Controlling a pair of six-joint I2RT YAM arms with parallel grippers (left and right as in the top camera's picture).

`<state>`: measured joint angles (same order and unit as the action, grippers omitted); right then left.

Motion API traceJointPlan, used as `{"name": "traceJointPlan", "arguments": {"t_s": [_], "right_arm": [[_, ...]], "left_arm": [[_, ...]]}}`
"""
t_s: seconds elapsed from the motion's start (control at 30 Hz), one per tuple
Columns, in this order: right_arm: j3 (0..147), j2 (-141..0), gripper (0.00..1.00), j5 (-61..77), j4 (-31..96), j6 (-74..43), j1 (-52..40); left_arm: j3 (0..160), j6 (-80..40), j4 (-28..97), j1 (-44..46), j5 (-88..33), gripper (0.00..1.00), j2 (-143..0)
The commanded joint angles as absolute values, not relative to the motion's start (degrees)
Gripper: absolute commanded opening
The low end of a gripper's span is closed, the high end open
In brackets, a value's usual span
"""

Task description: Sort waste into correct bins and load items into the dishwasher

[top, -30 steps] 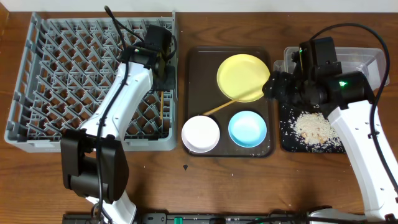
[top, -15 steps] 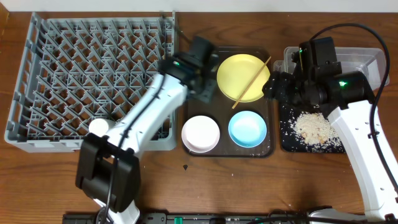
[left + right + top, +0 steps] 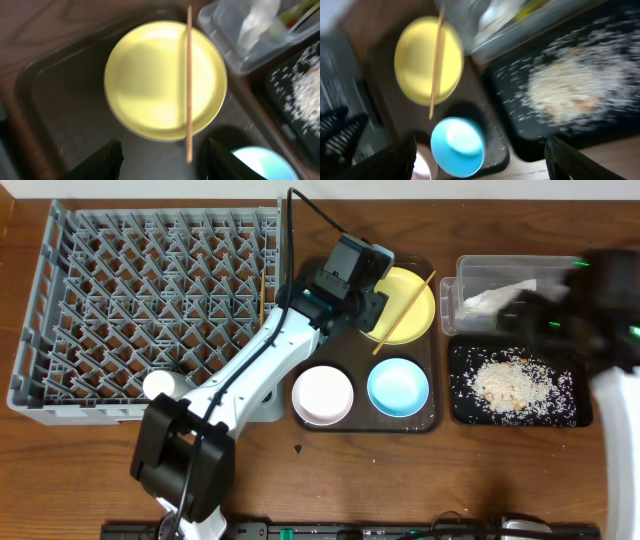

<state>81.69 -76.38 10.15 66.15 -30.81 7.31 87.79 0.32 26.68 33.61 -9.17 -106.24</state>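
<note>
left gripper point(image 3: 162, 150) half open and empty above the yellow plate point(image 3: 150, 85), where one chopstick point(image 3: 189, 85) lies across it. right gripper point(image 3: 480, 160) spread wide, holding nothing. the other chopstick point(image 3: 262, 298) lies in the grey rack point(image 3: 100, 300); rice scraps point(image 3: 505, 380) sit in the black tray point(image 3: 566, 406).

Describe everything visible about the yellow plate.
The yellow plate is round and shallow with a low raised rim. It looks like glossy plastic and holds no food. It lies flat, right way up, at the far end of the dark brown tray, beyond the blue bowl. One thin wooden chopstick rests straight across its right half, with the near end sticking out past the rim toward that bowl. Nothing grips the plate.
</note>
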Motion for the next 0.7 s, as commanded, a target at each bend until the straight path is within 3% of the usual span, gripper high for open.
{"name": "traceJointPlan", "arguments": {"t_s": [0.0, 0.67], "right_arm": [[82.4, -72.3, 0.80, 11.9, 67.5, -30.9, 11.4], [82.4, -71.1, 0.81, 11.9, 72.8, -29.5, 12.3]], "left_arm": [[89.3, -1.6, 25.8, 34.0, -13.1, 0.54, -109.6], [95.2, -0.7, 16.6, 38.7, -12.2, 0.53, -127.2]]}}
